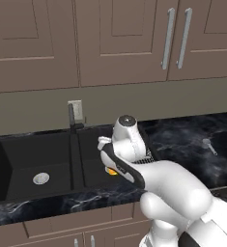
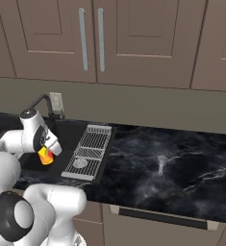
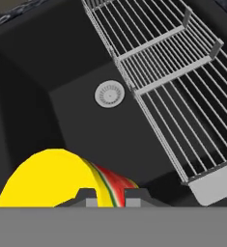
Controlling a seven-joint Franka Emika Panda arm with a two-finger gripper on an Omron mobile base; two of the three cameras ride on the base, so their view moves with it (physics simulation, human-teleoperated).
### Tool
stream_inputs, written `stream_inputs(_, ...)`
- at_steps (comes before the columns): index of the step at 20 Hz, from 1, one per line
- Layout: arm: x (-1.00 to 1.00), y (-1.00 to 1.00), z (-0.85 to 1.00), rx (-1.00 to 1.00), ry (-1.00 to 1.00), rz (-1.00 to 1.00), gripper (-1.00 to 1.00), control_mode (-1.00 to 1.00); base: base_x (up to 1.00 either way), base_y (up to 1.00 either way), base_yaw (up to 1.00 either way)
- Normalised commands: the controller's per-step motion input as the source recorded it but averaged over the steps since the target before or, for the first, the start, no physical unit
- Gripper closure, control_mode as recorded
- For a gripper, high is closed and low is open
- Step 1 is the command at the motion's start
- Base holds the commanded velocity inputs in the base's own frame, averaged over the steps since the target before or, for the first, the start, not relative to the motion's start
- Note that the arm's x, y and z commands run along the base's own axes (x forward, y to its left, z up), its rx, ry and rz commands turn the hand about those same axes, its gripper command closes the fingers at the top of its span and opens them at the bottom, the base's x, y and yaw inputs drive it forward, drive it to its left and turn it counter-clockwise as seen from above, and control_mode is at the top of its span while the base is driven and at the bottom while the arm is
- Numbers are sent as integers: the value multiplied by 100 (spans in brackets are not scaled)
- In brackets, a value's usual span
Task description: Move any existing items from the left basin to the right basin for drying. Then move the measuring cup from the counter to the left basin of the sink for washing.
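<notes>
My gripper (image 3: 108, 197) is shut on the yellow cup (image 3: 52, 179), which has an orange-red striped end. It hangs above the floor of the narrower right basin (image 3: 76, 125), with the silver drain (image 3: 109, 93) below and ahead. From the left base, the cup (image 1: 112, 171) peeks out under the hand, over the right basin (image 1: 93, 164). The wider left basin (image 1: 23, 159) holds just its drain (image 1: 41, 178). From the right base, the cup (image 2: 45, 155) hangs at the gripper (image 2: 47, 151). The grey measuring cup (image 1: 209, 145) (image 2: 161, 164) lies on the black marble counter (image 2: 182, 158), well to the right.
A white wire rack (image 3: 173, 82) (image 2: 88, 151) sits along the right basin's right edge. The dark faucet (image 1: 72, 120) (image 2: 40, 102) rises behind the divider, below a wall outlet (image 1: 76, 110). Brown cabinets hang above.
</notes>
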Motion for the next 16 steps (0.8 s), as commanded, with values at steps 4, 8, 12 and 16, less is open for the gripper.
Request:
stream_inputs(4, 23, 0, -25, 2, 0, 4, 100, -100, 0, 0, 0)
stream_inputs(8, 25, 0, -22, 2, 0, 5, 100, -100, 0, 0, 0)
stream_inputs(12, 29, 0, -21, 1, 0, 5, 100, -100, 0, 0, 0)
stream_inputs(16, 27, 0, -20, 0, 0, 4, 100, -100, 0, 0, 0)
